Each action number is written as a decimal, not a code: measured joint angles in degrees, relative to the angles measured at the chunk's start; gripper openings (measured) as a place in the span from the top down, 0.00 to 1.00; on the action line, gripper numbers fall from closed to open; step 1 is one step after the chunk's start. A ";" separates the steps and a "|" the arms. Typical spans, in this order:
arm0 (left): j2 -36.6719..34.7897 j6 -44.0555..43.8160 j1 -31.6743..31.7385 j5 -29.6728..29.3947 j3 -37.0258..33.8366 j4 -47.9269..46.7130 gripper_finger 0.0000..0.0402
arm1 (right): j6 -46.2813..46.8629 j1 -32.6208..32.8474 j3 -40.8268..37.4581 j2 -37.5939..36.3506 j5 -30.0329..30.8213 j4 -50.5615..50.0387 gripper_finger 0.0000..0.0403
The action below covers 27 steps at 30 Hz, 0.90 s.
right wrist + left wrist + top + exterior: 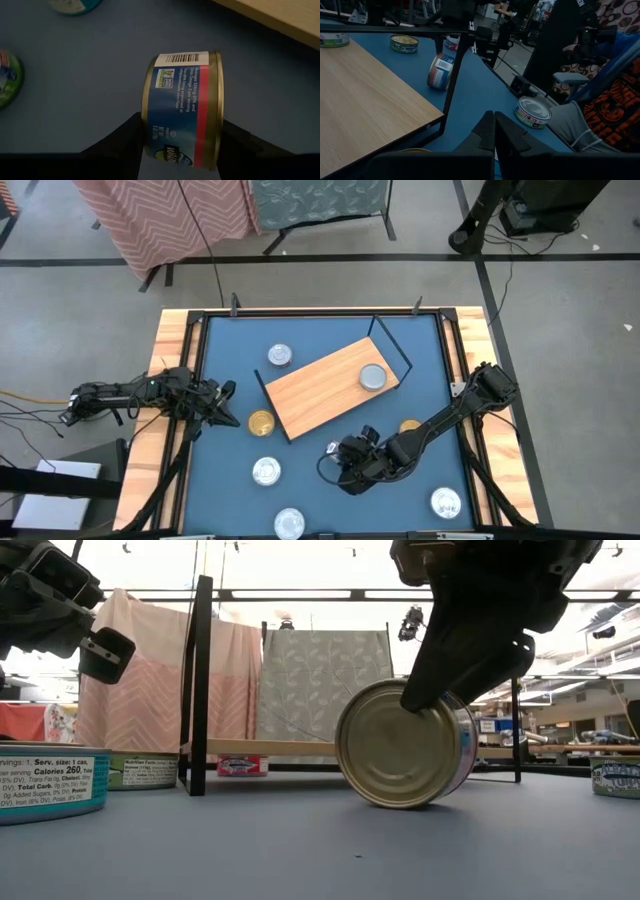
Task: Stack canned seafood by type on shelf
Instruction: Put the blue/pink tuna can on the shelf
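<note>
The shelf [325, 388], a light-wood board with black wire end frames, lies slanted mid-table with one silver tin [373, 376] on it. Other tins lie flat on the blue table: silver [279, 356], gold [261, 422], silver [266, 471], silver [289, 523], silver [446, 502], and gold [410, 426], which is half under my right arm. My right gripper [335, 455] is near the shelf's near edge, shut on a blue-and-red-labelled tin [182, 110] that stands on edge. My left gripper [228, 405] hovers shut beside the shelf's left end, touching nothing. My right gripper pinches the blue-labelled tin by its two flat faces, one finger [127, 140] on one face and the other finger [237, 142] on the opposite face. The fingers come from above. The tin stands on edge, gold face [395, 750] toward the near side, its lower rim [400, 804] at the table surface.
The table has a flat wooden border [175, 340]. A green-labelled tin [532, 111] lies near the left gripper. The shelf's black wire frames [395, 345] stand up at both ends. There is open blue surface between the shelf's near edge and the near tins.
</note>
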 joint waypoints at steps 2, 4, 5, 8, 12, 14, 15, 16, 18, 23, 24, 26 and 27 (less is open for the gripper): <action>-0.01 0.00 0.00 0.01 0.00 0.00 0.98 | -2.01 0.00 0.02 -0.16 -1.38 0.08 0.50; 0.00 0.00 0.00 -0.01 0.00 0.02 0.98 | -4.00 -0.02 0.46 -0.17 -2.42 -0.21 0.50; 0.00 0.00 0.00 -0.01 0.00 0.00 0.98 | -5.09 0.00 0.91 -0.17 -2.92 -0.50 0.50; -0.02 0.00 0.00 -0.01 0.00 0.01 0.98 | -8.51 0.11 3.04 -0.17 -2.96 -3.01 0.50; -0.01 0.00 0.00 -0.01 0.00 0.02 0.98 | -11.58 0.09 7.32 -0.17 0.05 -11.32 0.50; 0.00 0.00 0.00 -0.01 0.00 0.02 0.98 | -12.85 0.07 9.45 -0.17 2.25 -15.86 0.50; 0.00 0.00 0.00 -0.03 0.00 0.02 0.98 | -13.41 0.04 10.32 -0.17 3.66 -17.70 0.50; 0.00 0.00 0.00 -0.01 0.00 0.02 0.98 | -14.07 0.04 11.01 -0.17 5.10 -19.49 0.50; 0.00 0.00 0.00 -0.03 0.00 0.02 0.98 | -15.63 0.06 11.60 -0.17 7.87 -22.63 0.50; 0.00 0.00 0.00 -0.03 0.00 0.02 0.98 | -18.13 -0.70 11.61 -0.17 13.42 -27.58 0.50; -0.01 0.00 0.00 -0.03 0.00 0.02 0.98 | -18.63 -0.92 11.61 -0.17 14.80 -28.47 0.50; 0.00 0.00 0.00 -0.03 0.00 0.02 0.98 | -19.48 -1.27 11.61 -0.17 17.41 -29.76 0.50; 0.00 0.00 0.00 -0.03 0.00 0.02 0.98 | -19.74 -1.52 11.61 -0.17 18.52 -30.34 0.50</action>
